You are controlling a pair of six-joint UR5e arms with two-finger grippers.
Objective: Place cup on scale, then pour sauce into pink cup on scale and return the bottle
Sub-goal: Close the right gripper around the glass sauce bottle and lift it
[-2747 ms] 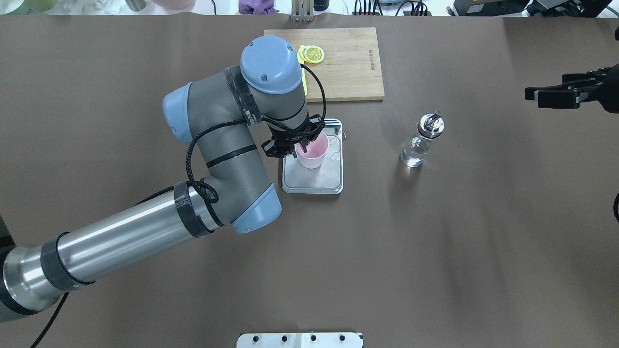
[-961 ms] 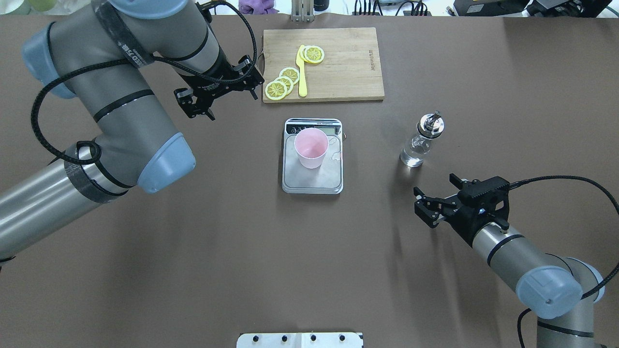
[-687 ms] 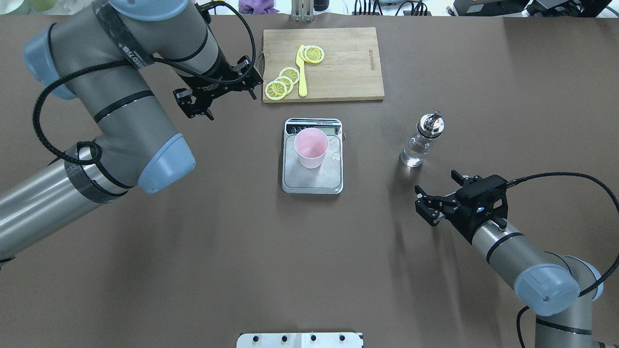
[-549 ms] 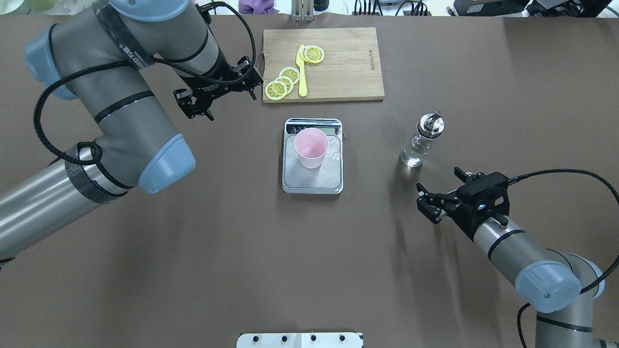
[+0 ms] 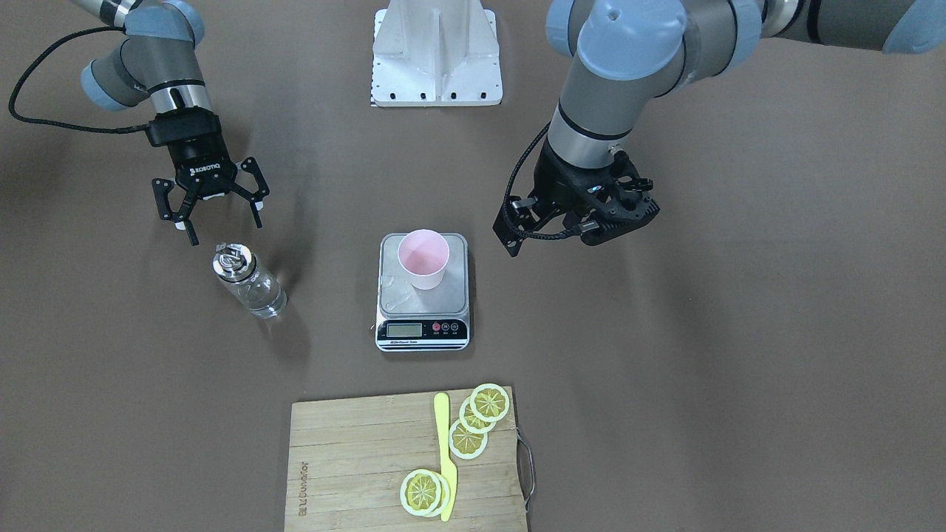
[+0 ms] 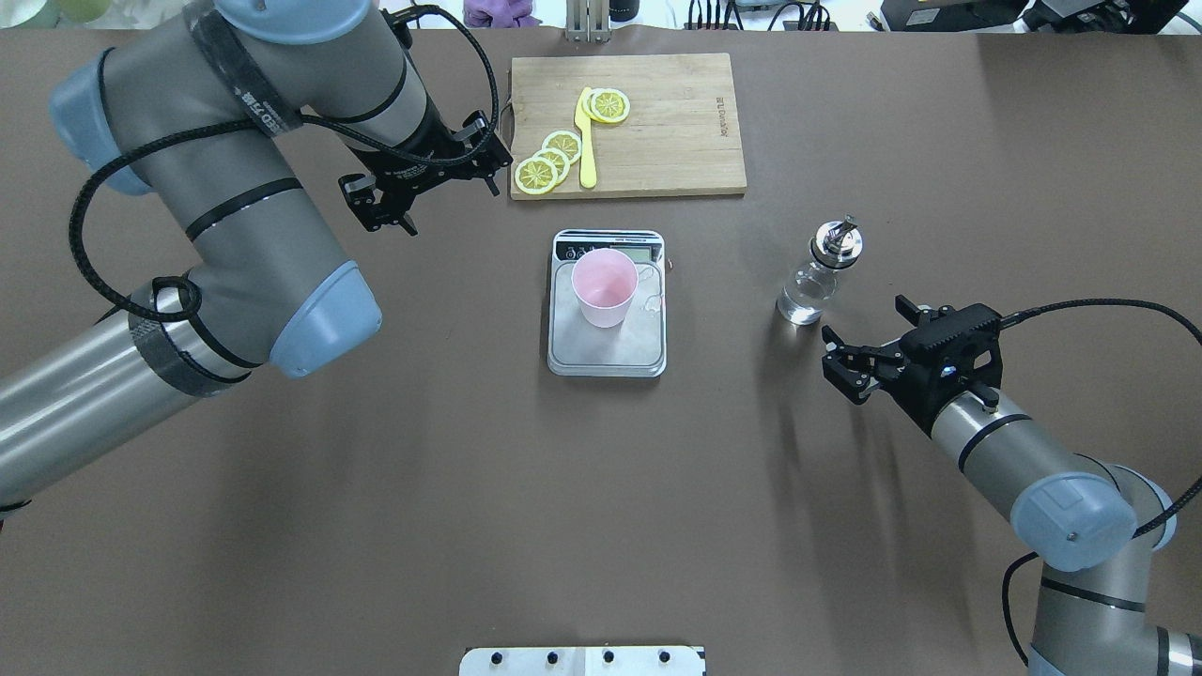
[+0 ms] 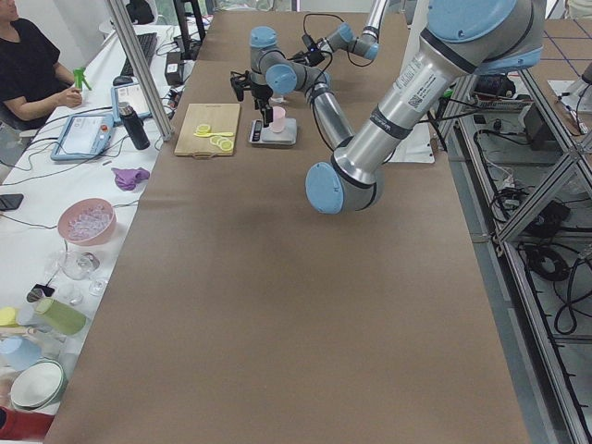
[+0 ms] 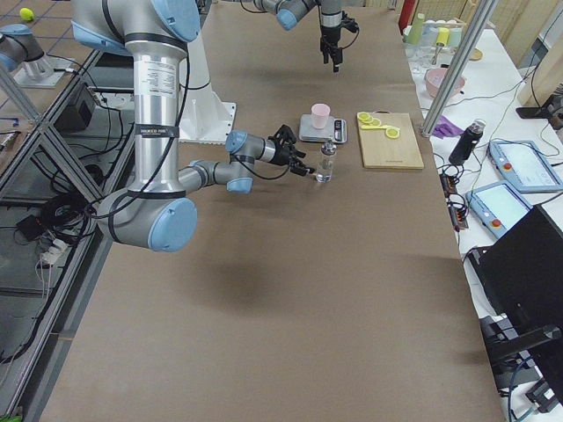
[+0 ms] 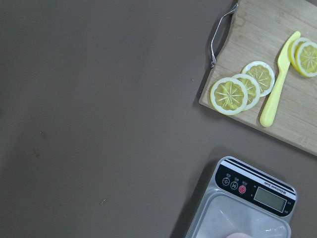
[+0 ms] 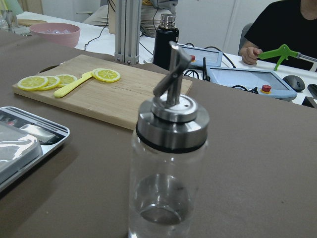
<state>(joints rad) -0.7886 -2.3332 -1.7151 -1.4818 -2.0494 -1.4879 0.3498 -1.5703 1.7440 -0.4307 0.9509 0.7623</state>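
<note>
The pale pink cup (image 6: 604, 286) stands upright on the silver plate of the scale (image 6: 610, 355), mid-table; it also shows in the front view (image 5: 423, 258). The glass bottle (image 6: 815, 277) with its silver pour spout stands right of the scale, with a little clear sauce at its bottom (image 10: 163, 208). My right gripper (image 6: 864, 319) is open and empty. It sits just near-right of the bottle, apart from it and facing it. My left gripper (image 6: 451, 208) is open and empty, back-left of the scale, beside the board's handle.
A wooden cutting board (image 6: 667, 141) lies behind the scale, with lemon slices (image 6: 549, 160) and a yellow plastic knife (image 6: 587, 155) on it. The robot's white base plate (image 6: 582, 660) sits at the near edge. An operator sits beyond the table's far side (image 10: 285, 29).
The left gripper let go of the cup on the scale and drew back to the left rear. The right gripper came in from the far right and keeps closing on the bottle.
</note>
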